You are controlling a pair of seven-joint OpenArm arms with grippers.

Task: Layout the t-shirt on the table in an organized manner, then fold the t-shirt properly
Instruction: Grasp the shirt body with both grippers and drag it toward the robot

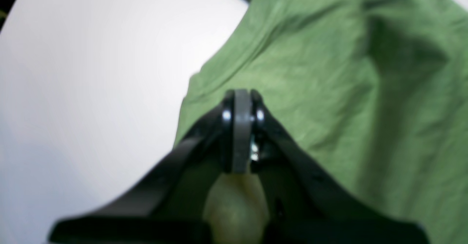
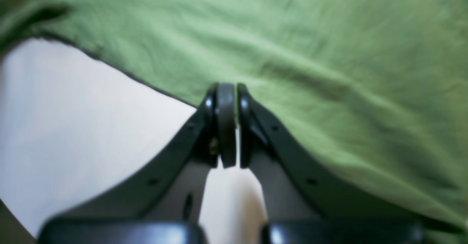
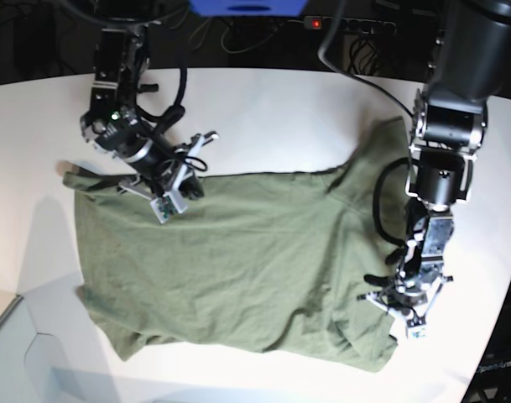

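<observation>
both tools closed above the t-shirt (image 3: 238,252) edges; no cloth is pinched.

The olive-green t-shirt (image 3: 238,260) lies spread, wrinkled and slightly askew, across the white table (image 3: 263,109).

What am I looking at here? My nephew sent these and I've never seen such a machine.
It is a robot with two arms working over a white table. One picture looks down from above; the other two come from cameras on each wrist, peering past that arm's pinching tool. A crumpled green t-shirt lies spread on the table. The left tool is pinched shut above one edge of the t-shirt, the right tool above another. Neither tool holds any cloth.
</observation>
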